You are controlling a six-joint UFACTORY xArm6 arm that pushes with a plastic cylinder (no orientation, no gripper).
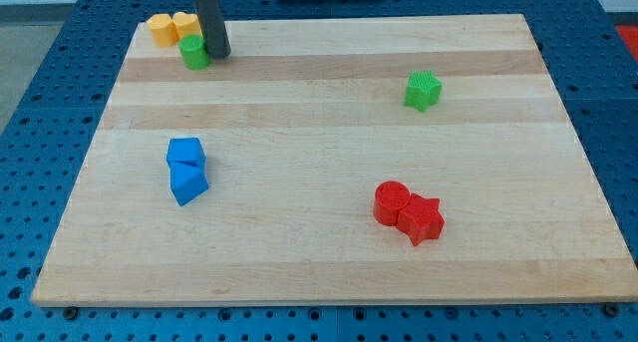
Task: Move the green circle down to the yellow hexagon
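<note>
The green circle [194,53] sits near the board's top left corner. My tip [218,55] stands right against its right side, touching or nearly touching it. The yellow hexagon [159,29] lies at the very top left corner, up and left of the green circle. A yellow heart-like block [185,25] sits next to the hexagon on its right, just above the green circle. The rod [209,13] runs up out of the view's top.
A green star [423,90] lies at the upper right. Two blue blocks [186,152] [188,183] touch at the left middle. A red circle [391,202] and a red star [422,219] touch at the lower right. The wooden board [329,272] lies on a blue perforated table.
</note>
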